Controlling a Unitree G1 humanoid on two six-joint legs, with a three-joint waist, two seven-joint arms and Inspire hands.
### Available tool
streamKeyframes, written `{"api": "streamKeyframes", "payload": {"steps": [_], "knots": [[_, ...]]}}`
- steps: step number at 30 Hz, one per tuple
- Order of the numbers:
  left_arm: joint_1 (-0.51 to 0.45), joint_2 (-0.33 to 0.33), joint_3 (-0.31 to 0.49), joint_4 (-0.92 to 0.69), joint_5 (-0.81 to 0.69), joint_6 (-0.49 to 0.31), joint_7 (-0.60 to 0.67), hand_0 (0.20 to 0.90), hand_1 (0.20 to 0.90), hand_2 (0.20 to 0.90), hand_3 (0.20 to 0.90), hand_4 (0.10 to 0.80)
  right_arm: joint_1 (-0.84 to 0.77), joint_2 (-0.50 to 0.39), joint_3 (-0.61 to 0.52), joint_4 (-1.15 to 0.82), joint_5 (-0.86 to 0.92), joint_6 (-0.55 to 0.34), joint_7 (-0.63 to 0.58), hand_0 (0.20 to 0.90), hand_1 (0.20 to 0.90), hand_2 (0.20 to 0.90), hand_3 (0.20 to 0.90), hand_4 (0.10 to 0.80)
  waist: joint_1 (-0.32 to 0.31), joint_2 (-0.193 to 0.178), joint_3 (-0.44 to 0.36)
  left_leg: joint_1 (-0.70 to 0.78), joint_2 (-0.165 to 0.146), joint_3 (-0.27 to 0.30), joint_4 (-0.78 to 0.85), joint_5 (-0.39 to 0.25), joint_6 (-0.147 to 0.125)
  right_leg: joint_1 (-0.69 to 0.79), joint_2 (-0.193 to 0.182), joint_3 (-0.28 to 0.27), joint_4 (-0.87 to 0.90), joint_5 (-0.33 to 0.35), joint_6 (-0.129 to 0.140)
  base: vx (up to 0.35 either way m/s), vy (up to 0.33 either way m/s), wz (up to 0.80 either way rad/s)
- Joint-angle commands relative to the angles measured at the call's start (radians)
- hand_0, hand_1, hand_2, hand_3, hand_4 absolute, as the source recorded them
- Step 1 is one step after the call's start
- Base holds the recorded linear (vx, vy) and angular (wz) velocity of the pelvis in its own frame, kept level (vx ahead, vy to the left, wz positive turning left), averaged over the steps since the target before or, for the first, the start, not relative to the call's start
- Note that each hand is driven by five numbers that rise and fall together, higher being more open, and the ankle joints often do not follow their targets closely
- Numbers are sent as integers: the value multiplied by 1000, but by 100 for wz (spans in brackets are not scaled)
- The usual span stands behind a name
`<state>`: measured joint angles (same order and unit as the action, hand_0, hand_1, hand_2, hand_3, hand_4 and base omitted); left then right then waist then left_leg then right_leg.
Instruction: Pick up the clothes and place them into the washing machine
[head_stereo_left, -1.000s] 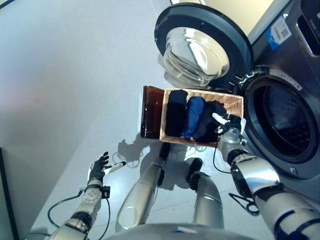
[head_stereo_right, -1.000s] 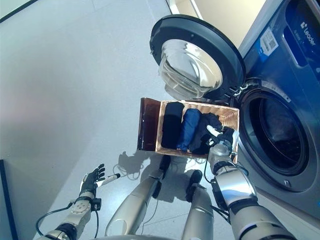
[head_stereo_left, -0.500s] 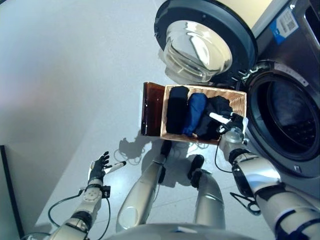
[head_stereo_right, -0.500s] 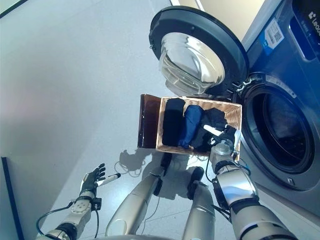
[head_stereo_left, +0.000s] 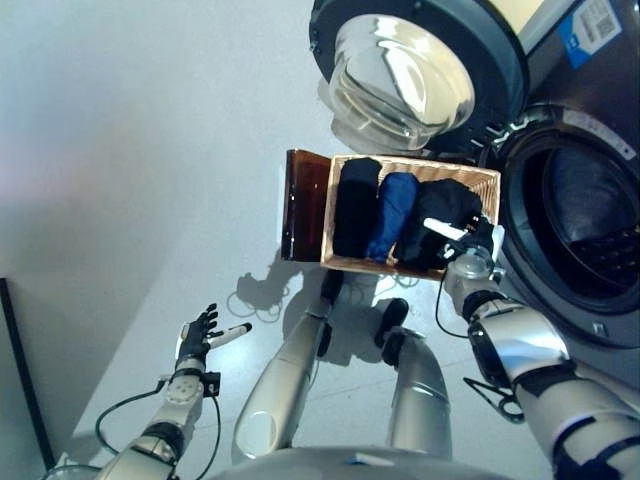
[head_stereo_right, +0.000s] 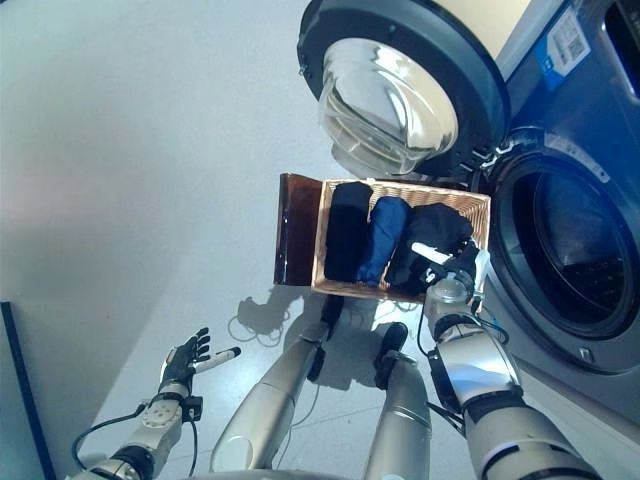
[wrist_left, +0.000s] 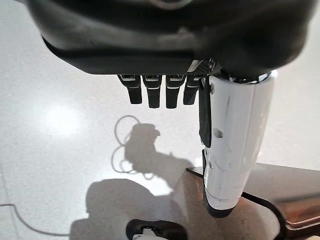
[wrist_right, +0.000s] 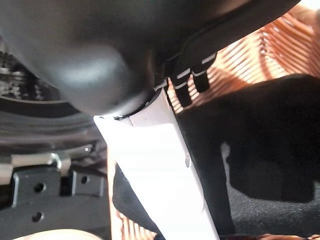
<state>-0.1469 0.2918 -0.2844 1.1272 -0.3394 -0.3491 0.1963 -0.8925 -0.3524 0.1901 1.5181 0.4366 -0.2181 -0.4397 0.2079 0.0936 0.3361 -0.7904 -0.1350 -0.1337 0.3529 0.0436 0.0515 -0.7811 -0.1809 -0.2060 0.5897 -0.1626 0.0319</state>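
Rolled clothes (head_stereo_left: 388, 215) lengthwise across basket (head_stereo_left: 486, 182), right hand (head_stereo_left: 478, 243) above

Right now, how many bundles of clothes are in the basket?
3, side by side in the wicker basket: a black bundle at the left end, a blue bundle in the middle, and a black garment nearest the washing machine, under the right hand. More may be hidden underneath.
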Motion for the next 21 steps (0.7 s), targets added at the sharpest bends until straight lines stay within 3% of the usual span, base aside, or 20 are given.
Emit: {"api": "streamKeyframes", "payload": {"steps": [1,17,19,20,21], "knots": [[16,63,40,50,-11,-22,28,900,900,900,900,800,-37,-83,24,6,-23,-38,-44,900,900,900,900,800,21,15,-19,-22,-16,55,47,-70,-32,40,12,13,-90,62,-4,0,-3,6],[16,54,13,15,-40,-38,31,900,900,900,900,800,-84,-107,41,18,-31,-34,-80,900,900,900,900,800,37,52,0,-90,-26,55,71,-65,-34,-29,-2,7,-37,43,-9,4,0,2],[12,54,13,16,-43,-38,32,900,900,900,900,800,-82,-101,43,18,-32,-35,-79,785,785,785,785,718,37,54,2,-94,-27,55,74,-66,-33,-35,-2,6,-32,40,-10,17,0,6],[11,54,13,17,-44,-39,34,900,900,900,900,800,-82,-100,43,17,-31,-37,-80,546,546,546,546,547,37,55,1,-96,-28,55,75,-66,-33,-37,-1,7,-29,39,-11,15,8,5],[11,53,13,18,-44,-40,36,900,900,900,900,800,-83,-100,44,16,-32,-38,-83,422,422,422,422,459,38,57,1,-98,-29,55,74,-66,-33,-41,-1,7,-25,37,-11,13,15,5]]}}
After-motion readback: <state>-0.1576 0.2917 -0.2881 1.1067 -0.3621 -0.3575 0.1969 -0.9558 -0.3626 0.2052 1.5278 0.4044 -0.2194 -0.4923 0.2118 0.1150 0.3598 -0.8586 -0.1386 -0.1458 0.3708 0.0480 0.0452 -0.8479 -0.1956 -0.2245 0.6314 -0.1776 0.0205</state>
